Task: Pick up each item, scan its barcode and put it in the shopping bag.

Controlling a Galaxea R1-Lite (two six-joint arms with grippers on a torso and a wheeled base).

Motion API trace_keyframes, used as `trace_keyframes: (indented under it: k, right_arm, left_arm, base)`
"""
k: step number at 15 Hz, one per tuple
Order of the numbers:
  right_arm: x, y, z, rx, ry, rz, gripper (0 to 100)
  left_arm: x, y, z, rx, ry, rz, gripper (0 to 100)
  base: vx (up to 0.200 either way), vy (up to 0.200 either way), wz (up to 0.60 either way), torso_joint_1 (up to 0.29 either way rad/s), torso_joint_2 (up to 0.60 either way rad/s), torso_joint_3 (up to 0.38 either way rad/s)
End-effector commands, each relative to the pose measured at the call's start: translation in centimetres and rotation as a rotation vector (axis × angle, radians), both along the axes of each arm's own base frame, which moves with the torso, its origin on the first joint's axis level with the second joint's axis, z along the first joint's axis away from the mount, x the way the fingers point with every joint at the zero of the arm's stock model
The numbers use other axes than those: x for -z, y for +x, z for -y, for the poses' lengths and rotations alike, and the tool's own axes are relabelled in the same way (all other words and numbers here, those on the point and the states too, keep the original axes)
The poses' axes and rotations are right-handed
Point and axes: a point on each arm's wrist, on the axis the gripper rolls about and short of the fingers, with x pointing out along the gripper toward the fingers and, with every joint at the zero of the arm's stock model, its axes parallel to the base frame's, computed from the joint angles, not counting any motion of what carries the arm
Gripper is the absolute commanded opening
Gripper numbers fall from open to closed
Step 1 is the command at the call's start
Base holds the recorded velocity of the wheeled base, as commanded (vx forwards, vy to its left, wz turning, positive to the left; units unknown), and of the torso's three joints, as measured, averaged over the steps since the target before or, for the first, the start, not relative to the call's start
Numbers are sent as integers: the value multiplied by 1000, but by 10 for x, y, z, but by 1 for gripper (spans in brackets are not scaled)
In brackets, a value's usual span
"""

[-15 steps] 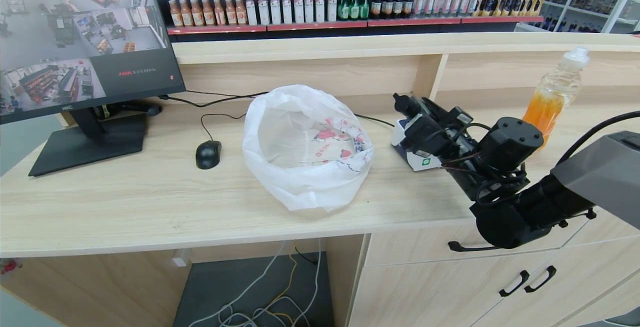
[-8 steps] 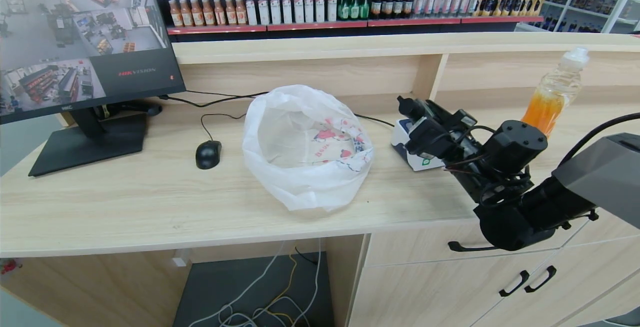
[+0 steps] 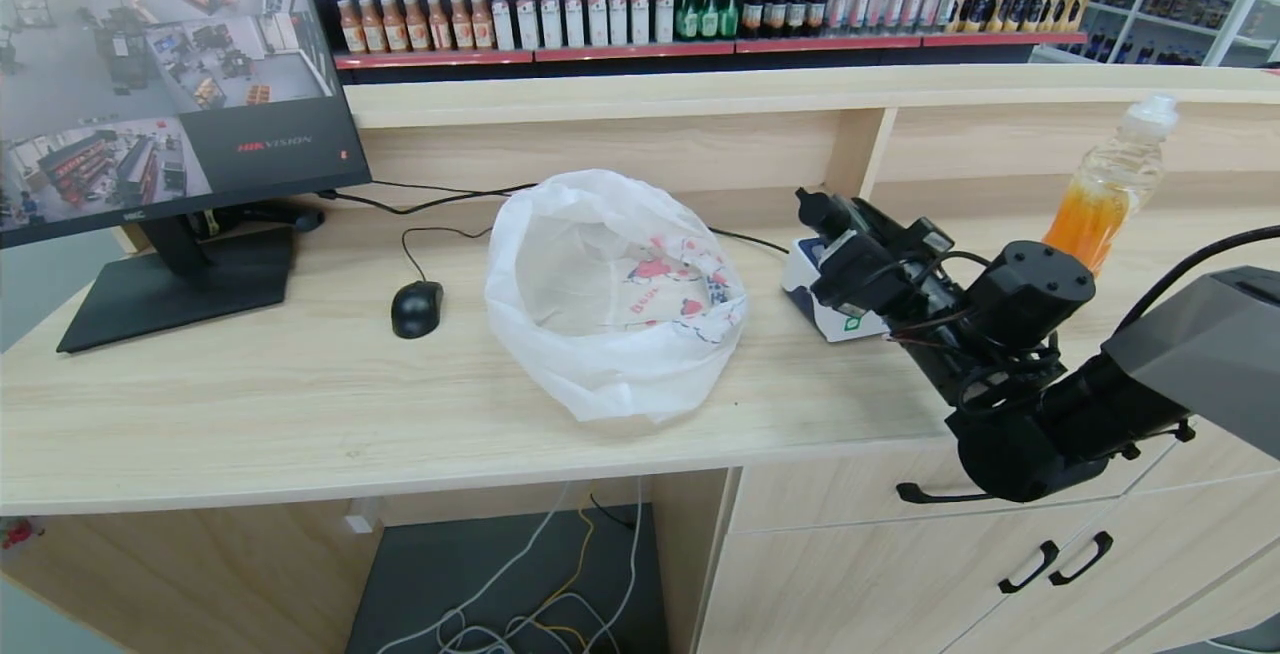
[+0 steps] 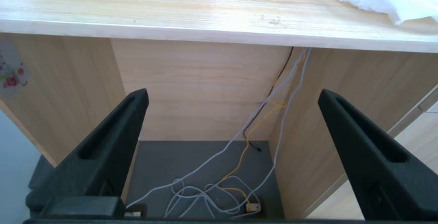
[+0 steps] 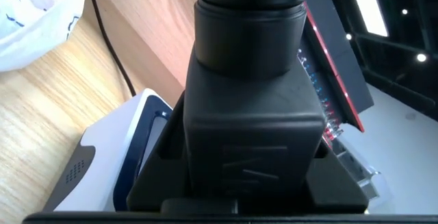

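A white plastic shopping bag [image 3: 610,304] stands open on the middle of the wooden counter [image 3: 300,404]. To its right lies a white and blue scanner [image 3: 812,312] cradle. My right gripper [image 3: 850,256] is shut on a black handheld scanner and holds it tilted just above the cradle. Up close, the black scanner [image 5: 250,80] hides part of the cradle [image 5: 109,162]. My left gripper [image 4: 233,155] hangs open beyond the counter's front edge, with nothing between its fingers. An orange drink bottle [image 3: 1105,189] stands at the far right of the counter.
A monitor [image 3: 150,64] on a black stand occupies the counter's left end, with a black mouse [image 3: 416,309] and its cable between it and the bag. A raised wooden ledge [image 3: 700,94] runs along the back. Loose cables [image 4: 226,183] lie under the counter.
My right arm has shifted a little to the right with the black scanner, staying over the cradle. The bag and the orange bottle have not moved.
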Motion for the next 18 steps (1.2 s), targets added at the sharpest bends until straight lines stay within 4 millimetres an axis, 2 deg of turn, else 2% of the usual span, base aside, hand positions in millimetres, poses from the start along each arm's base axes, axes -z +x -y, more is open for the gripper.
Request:
trace_keyframes:
  k: [1,2,4,6,7,8,9,11,13,15,16,18]
  right_arm:
    - [-6,-2,1,0,8,13,0]
    - [-13,-4,2,-3,36,19,0]
    - [-32,-12,-10,-56,105,11,0]
    - [-41,-24,-19,-118,170,-13,0]
    - [-54,-37,-25,-174,235,-15,0]
    - [-57,-39,-25,-180,246,-16,0]
    - [-72,-53,-26,-233,333,-60,0]
    - [-91,-65,-28,-288,454,-69,0]
    - [-95,-77,-33,-337,568,-100,0]
    - [-86,-93,-36,-361,672,-179,0]
    - [-80,-101,-44,-404,703,-228,0]
    - [-82,-110,-55,-471,770,-261,0]
  left_arm:
    - [0,0,0,-1,-1,0,100]
    - [0,0,0,-1,-1,0,100]
    - [0,0,0,-1,-1,0,100]
    - [0,0,0,-1,-1,0,100]
    - [0,0,0,-1,-1,0,100]
    - [0,0,0,-1,-1,0,100]
    - [0,0,0,-1,-1,0,100]
    - [0,0,0,-1,-1,0,100]
    - [0,0,0,-1,-1,0,100]
    - [0,0,0,-1,-2,0,100]
    - [0,0,0,-1,-2,0,100]
    - [0,0,0,-1,-2,0,100]
  base:
    - [0,0,0,0,0,0]
    - [0,0,0,0,0,0]
    - [0,0,0,0,0,0]
    - [0,0,0,0,0,0]
    - [0,0,0,0,0,0]
    - [0,0,0,0,0,0]
    - [0,0,0,0,0,0]
    - [0,0,0,0,0,0]
    - [0,0,0,0,0,0]
    - [0,0,0,0,0,0]
    - [0,0,0,0,0,0]
    - [0,0,0,0,0,0]
